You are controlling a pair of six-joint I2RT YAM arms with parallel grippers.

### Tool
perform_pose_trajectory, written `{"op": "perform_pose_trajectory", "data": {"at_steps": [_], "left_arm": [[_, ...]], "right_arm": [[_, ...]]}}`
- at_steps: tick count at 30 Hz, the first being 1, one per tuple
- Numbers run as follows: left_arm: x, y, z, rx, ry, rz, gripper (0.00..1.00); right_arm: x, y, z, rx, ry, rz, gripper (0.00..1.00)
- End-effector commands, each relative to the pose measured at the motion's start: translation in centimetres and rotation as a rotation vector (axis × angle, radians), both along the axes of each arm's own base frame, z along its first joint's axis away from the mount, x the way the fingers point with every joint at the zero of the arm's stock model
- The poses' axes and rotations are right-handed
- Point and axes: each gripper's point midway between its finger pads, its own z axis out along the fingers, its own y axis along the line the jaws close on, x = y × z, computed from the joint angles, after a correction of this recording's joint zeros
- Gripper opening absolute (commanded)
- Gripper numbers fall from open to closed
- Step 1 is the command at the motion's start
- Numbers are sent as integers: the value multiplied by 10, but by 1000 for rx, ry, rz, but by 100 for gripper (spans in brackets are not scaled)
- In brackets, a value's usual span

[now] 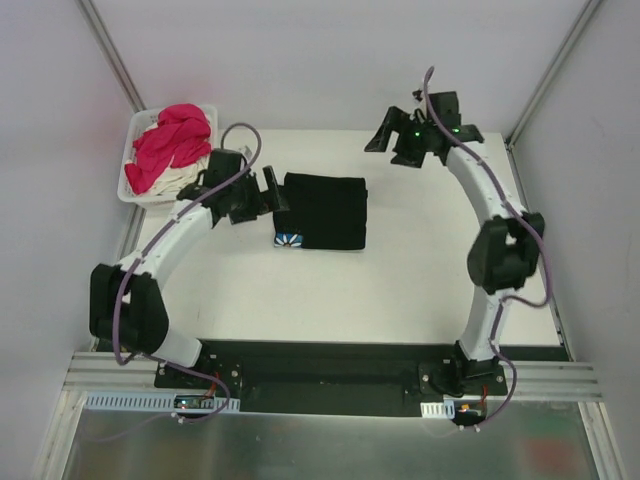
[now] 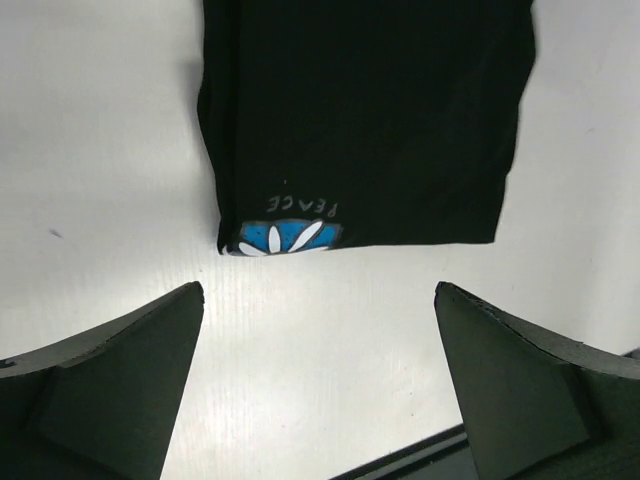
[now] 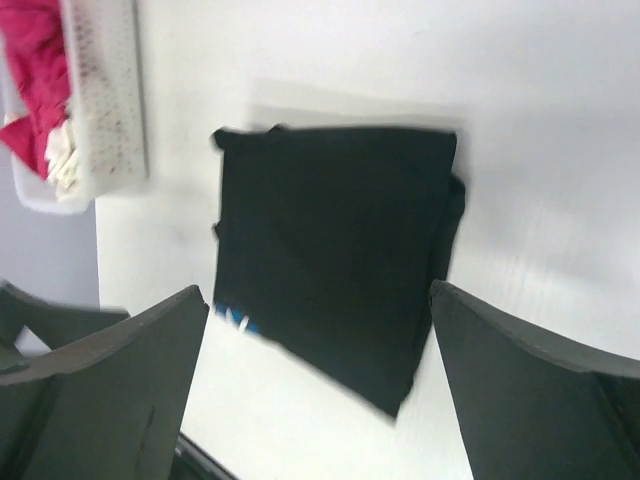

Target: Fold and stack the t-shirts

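Note:
A black t-shirt (image 1: 325, 210) lies folded into a rectangle in the middle of the table, with a strip of its blue and white daisy print (image 1: 288, 239) showing at its near left corner. My left gripper (image 1: 274, 200) hovers just left of it, open and empty. In the left wrist view the black t-shirt (image 2: 365, 110) and its print (image 2: 285, 238) lie just beyond the spread gripper (image 2: 318, 300). My right gripper (image 1: 392, 145) is raised at the back right, open and empty. Its wrist view shows the black t-shirt (image 3: 335, 250) below the gripper (image 3: 318, 310). A magenta t-shirt (image 1: 170, 145) and a cream t-shirt (image 1: 180, 182) lie crumpled together.
A white plastic basket (image 1: 135, 130) at the table's back left corner holds the magenta and cream shirts. It also appears in the right wrist view as the basket (image 3: 105, 90). Grey walls enclose the table on three sides, and a black rail runs along the near edge.

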Motion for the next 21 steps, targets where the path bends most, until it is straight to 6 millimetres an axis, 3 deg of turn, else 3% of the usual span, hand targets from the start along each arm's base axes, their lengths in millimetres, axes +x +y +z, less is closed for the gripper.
{"op": "perform_pose_trajectory", "data": {"at_steps": [1, 2, 3, 4, 6, 7, 8, 10, 11, 16, 19, 20, 21], "left_arm": [[-16, 42, 72, 172, -119, 13, 99], [-18, 46, 79, 184, -129, 24, 99], [-23, 54, 87, 195, -135, 38, 99], [-21, 58, 100, 199, -158, 64, 99], [-26, 68, 111, 194, -164, 103, 99], [-27, 69, 113, 180, -164, 117, 99], [-29, 70, 112, 175, -159, 128, 99], [-34, 72, 101, 174, -130, 148, 99], [-36, 71, 96, 163, -109, 150, 99], [-34, 54, 75, 68, -49, 139, 99], [-32, 51, 71, 50, -45, 138, 99], [-30, 50, 72, 44, -55, 134, 99], [-30, 49, 74, 41, -67, 126, 99]], "right_arm": [[-115, -42, 81, -211, -108, 73, 96], [-132, -50, 75, -242, -88, 57, 96], [-156, -66, 91, -269, -131, -2, 96], [-178, -72, 59, -282, -49, -16, 96], [-203, -75, 52, -228, -41, -70, 96], [-220, -79, 63, -190, -82, -100, 96], [-231, -81, 35, -167, -24, -141, 96], [-248, -87, 31, -138, -52, -192, 96], [-255, -92, 14, -145, -17, -227, 96], [-269, -97, -3, -164, -4, -222, 96], [-260, -87, -12, -130, 16, -195, 96], [-247, -76, -5, -74, -25, -181, 96], [-239, -70, -18, -59, 3, -174, 96]]}}
